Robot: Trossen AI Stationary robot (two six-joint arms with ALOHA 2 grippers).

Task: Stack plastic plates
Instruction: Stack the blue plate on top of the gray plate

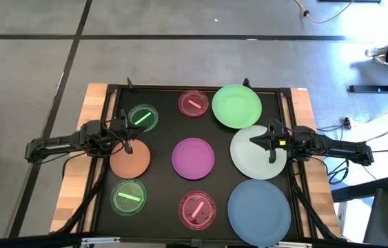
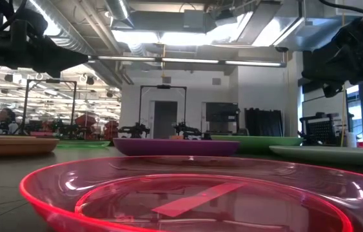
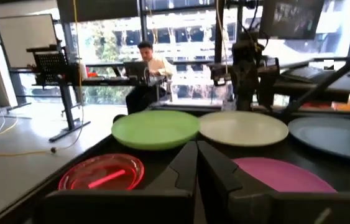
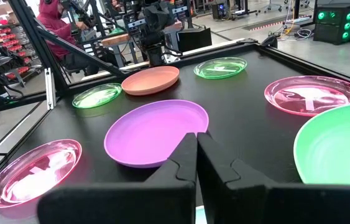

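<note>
Nine plates lie flat on the black tray. Far row: small green (image 1: 142, 117), small pink (image 1: 193, 103), large green (image 1: 236, 105). Middle row: orange-brown (image 1: 130, 160), purple (image 1: 193, 156), pale white (image 1: 252, 162). Near row: small green (image 1: 129, 197), small pink (image 1: 198, 209), blue (image 1: 259, 210). My left gripper (image 1: 126, 140) hangs shut above the orange-brown plate's far edge; its fingers meet in the left wrist view (image 3: 196, 152). My right gripper (image 1: 270, 143) hangs shut over the pale white plate, fingers together (image 4: 196, 143). In the low view both arms stay high above the plates.
The tray's raised rim (image 1: 180, 87) frames all the plates, with wooden table strips (image 1: 76, 172) on either side. Black gaps separate most of the plates, but the large green, pale white and blue ones touch. A person sits at a desk (image 3: 147, 59) beyond the table, and another person (image 4: 53, 15) is in the room behind.
</note>
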